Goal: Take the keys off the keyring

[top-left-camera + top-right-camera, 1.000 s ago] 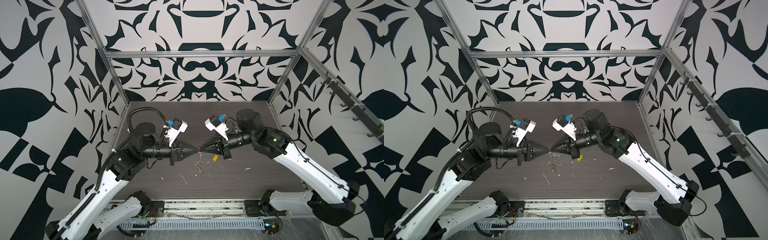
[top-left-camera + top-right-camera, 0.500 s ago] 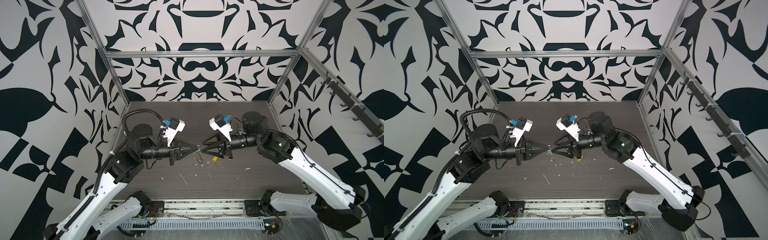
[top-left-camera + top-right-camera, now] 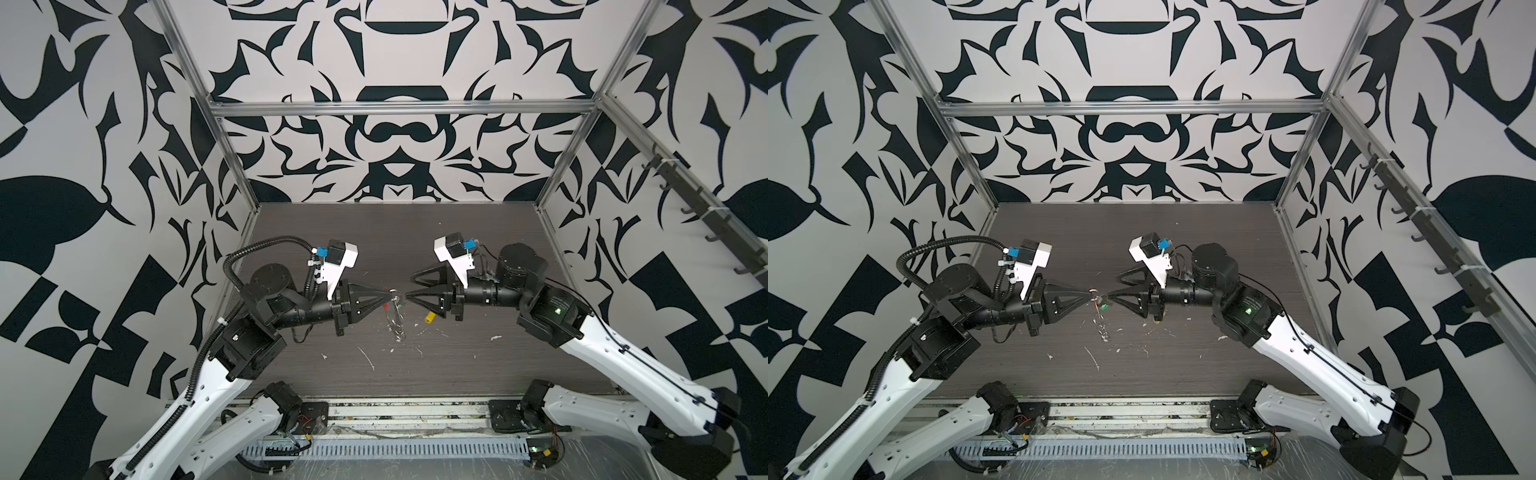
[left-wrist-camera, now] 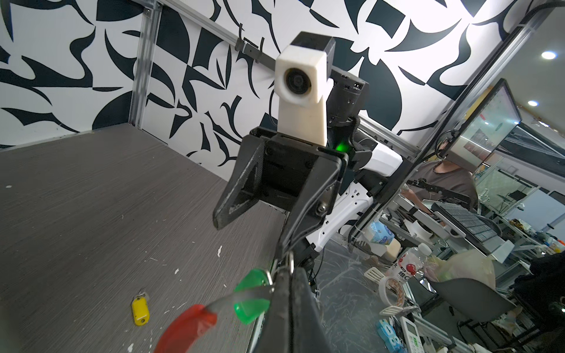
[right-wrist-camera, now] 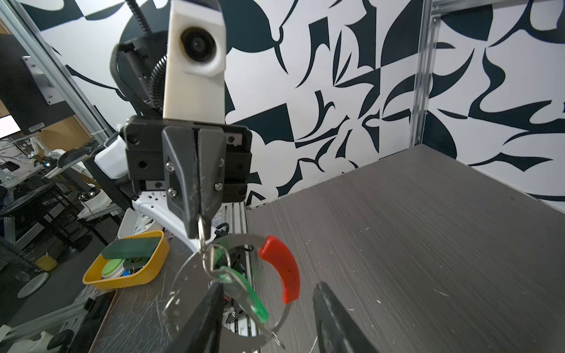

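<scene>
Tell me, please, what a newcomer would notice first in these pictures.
Two black tools face tip to tip above the table: the left tool, shut, dangles the keyring with its red sleeve and the green key; the right tool stands open. The yellow key lies loose on the table near the right tool.

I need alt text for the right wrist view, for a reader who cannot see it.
The left pincer, shut, holds the keyring by a small silver ring; its red-sleeved hoop and the green key hang below. The right pincer stands open in the foreground, over a grey table.
</scene>
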`<state>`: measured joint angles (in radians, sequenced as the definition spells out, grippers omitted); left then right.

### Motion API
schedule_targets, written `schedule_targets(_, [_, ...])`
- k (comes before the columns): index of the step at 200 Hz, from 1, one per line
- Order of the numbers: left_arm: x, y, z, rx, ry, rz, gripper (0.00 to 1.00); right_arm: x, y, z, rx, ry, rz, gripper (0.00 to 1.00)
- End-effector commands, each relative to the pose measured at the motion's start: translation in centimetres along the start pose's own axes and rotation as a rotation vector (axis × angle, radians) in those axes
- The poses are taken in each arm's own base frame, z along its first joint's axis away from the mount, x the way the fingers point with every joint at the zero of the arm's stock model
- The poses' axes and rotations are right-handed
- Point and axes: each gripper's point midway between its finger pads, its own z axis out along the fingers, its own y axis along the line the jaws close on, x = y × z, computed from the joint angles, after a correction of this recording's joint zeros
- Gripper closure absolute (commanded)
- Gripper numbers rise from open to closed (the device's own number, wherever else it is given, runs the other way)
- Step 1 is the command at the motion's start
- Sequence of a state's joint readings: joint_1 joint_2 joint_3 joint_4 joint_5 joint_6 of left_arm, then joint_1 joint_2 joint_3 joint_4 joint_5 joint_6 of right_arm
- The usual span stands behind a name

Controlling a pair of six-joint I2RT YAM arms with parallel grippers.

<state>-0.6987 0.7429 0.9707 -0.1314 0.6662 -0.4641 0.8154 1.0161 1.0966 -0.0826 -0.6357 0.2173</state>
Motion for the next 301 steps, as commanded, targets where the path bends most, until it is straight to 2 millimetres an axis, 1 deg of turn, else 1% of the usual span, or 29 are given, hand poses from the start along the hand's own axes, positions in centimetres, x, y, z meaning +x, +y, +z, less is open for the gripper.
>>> schedule_targets(1, [-1.2,-0.7,-0.4,0.020,-0.071,0.047,1.00,-3.4,1.8,-0.5,-0.061,-0.136,-0.056,0.49])
schedule_targets(25, [-1.4,-0.6,-0.5,0.019,-0.106,0.057,1.00,-4.1,2.0,-0.5,-0.073,-0.176,-0.048,0.50])
schedule_targets(47, [-1.4,-0.2,-0.3,0.006,-0.111,0.050,1.00,-4.9,2.7,-0.4,-0.109,-0.210,-0.041,0.51])
schedule_targets(67, [-1.6,-0.1,-0.4,0.008,-0.128,0.052,1.00,-5.1,3.3,0.1,-0.135,-0.221,-0.034,0.52])
schedule_targets(116, [-1.5,0.3,-0.4,-0.009,-0.137,0.047,1.00,-4.3,3.9,1.5,-0.167,-0.188,-0.017,0.58])
schedule_targets(131, [-1.5,0.2,-0.5,-0.010,-0.140,0.049,1.00,-4.1,3.7,1.7,-0.159,-0.185,-0.017,0.62])
schedule_targets(236, [-1.2,0.4,-0.4,-0.014,-0.133,0.041,1.00,-4.3,3.5,1.2,-0.121,-0.191,-0.034,0.76])
schedule_targets(301, [-1.2,0.7,-0.3,-0.020,-0.127,0.035,1.00,-4.0,4.0,1.3,-0.149,-0.168,-0.032,0.89])
